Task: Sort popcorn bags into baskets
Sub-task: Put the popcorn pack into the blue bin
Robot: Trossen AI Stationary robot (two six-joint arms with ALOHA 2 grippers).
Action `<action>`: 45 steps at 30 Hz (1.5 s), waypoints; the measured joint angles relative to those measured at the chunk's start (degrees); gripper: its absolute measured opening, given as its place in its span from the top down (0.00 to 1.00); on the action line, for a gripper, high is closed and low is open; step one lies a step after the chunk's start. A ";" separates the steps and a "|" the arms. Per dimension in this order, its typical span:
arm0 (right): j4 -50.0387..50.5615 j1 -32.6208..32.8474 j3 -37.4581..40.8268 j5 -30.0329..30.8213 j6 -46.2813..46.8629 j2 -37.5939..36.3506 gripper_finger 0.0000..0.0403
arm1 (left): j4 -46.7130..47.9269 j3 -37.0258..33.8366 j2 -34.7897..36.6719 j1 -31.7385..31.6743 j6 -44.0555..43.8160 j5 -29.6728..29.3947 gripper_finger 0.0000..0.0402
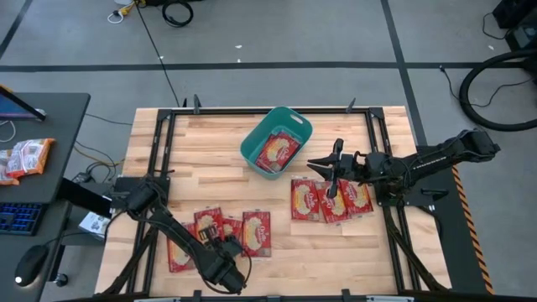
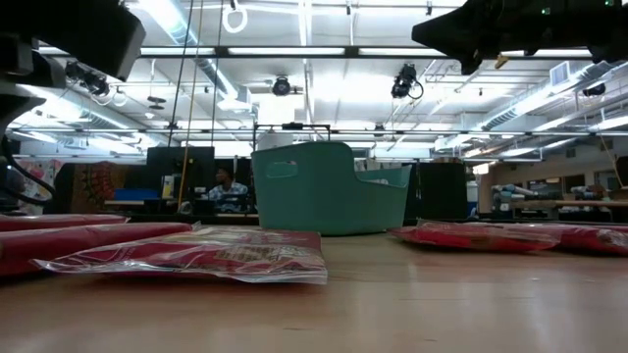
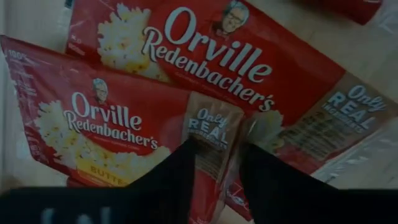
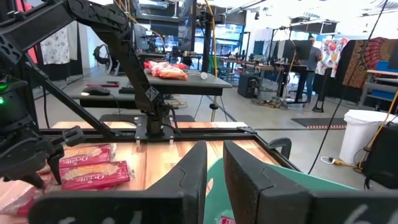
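Note:
Several red popcorn bags lie flat on the wooden table: one group near the front left [image 1: 257,232], another at the right [image 1: 334,203]. One more lies inside the teal basket [image 1: 277,138], which stands at the far middle. My left gripper [image 1: 220,247] is low over the left group, open and pointing down. In its wrist view the left gripper [image 3: 217,168] straddles the clear crimped end [image 3: 214,134] of a bag where two bags overlap. My right gripper [image 1: 312,164] hovers between the basket and the right group; the right gripper [image 4: 215,155] is narrowly open and holds nothing. My left gripper comes from above with a finger [image 3: 177,180] on either side of the bag's crimped end [image 3: 216,149], which lies on the table over a second bag. Whether the tips touch the wrapper I cannot tell.
A black frame [image 1: 168,117] borders the table. A dark side desk at the left carries more packets [image 1: 25,158], a keyboard and a mouse. Bare wood [image 1: 201,151] lies between the basket and the left group. In the low view the basket [image 2: 329,186] stands behind the near bags [image 2: 196,253].

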State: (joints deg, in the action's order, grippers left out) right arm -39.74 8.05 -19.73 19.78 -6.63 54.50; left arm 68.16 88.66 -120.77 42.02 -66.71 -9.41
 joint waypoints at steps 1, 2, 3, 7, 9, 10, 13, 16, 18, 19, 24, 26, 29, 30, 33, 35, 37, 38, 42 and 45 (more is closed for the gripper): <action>0.00 0.00 0.00 0.00 0.00 0.00 0.85 | 0.02 0.00 0.00 -0.06 0.16 0.00 0.75; 0.00 0.00 0.00 0.01 0.00 0.00 0.85 | 0.14 0.00 0.02 -0.13 0.31 0.00 0.80; 0.00 0.00 0.00 0.01 0.00 0.00 0.85 | 0.21 -0.02 0.20 -0.21 0.32 0.00 0.85; -0.05 0.00 0.00 -0.01 0.00 0.00 0.85 | 0.83 0.99 1.80 -0.96 3.01 -0.33 0.98; -0.03 0.00 0.00 0.00 0.37 0.00 0.85 | 1.90 1.79 3.27 -1.65 4.22 -0.90 0.98; 0.00 0.02 0.00 -0.01 0.49 0.00 0.85 | 2.86 2.16 4.16 -2.05 4.63 -1.18 0.98; 0.96 0.07 0.00 -0.49 1.36 0.01 0.85 | 5.37 3.83 7.14 -3.26 5.87 -2.66 0.99; 2.04 0.09 0.00 -1.33 2.60 0.00 0.85 | 9.49 6.27 10.15 -4.42 6.95 -5.57 0.99; 2.96 0.14 0.00 -1.58 3.55 0.02 0.85 | 11.80 7.87 11.73 -5.19 7.62 -8.47 0.99; 3.22 0.17 0.00 -1.66 4.01 0.02 0.85 | 12.68 8.63 12.49 -5.62 8.05 -9.95 0.99; 4.05 0.94 0.00 -2.75 5.60 0.02 0.85 | 13.89 10.47 16.56 -8.30 12.39 -16.06 1.00; 4.35 1.68 0.00 -3.18 5.78 0.02 0.85 | 13.76 10.49 17.96 -9.52 15.07 -17.44 1.00; 4.91 2.74 0.00 -3.16 6.62 0.02 0.85 | 13.43 10.56 19.65 -11.54 18.37 -18.72 1.00; 5.27 3.07 0.00 -3.15 6.82 0.02 0.85 | 13.29 10.56 20.02 -12.21 19.62 -19.11 1.00; 6.21 3.90 0.00 -3.15 7.68 0.02 0.85 | 12.10 10.56 21.29 -14.38 23.86 -19.42 1.00; 6.92 4.36 0.00 -3.14 8.40 0.02 0.85 | 10.36 10.56 22.02 -15.79 26.65 -19.70 1.00; 7.50 4.89 0.00 -3.12 8.82 0.02 0.85 | 8.48 10.56 22.51 -17.13 29.60 -19.95 1.00; 7.62 5.17 0.00 -3.11 9.23 0.02 0.85 | 7.40 10.56 22.70 -17.81 31.09 -19.94 1.00; 8.71 6.17 0.00 -3.07 10.20 0.02 0.85 | 4.80 10.56 23.61 -20.34 36.33 -20.03 1.00; 9.61 6.80 0.00 -3.05 11.41 0.02 0.85 | 3.46 11.01 23.82 -22.49 40.10 -19.89 1.00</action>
State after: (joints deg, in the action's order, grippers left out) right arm -30.13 14.86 -19.73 16.73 4.77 54.52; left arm 71.62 99.68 -96.95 19.52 -26.61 -29.30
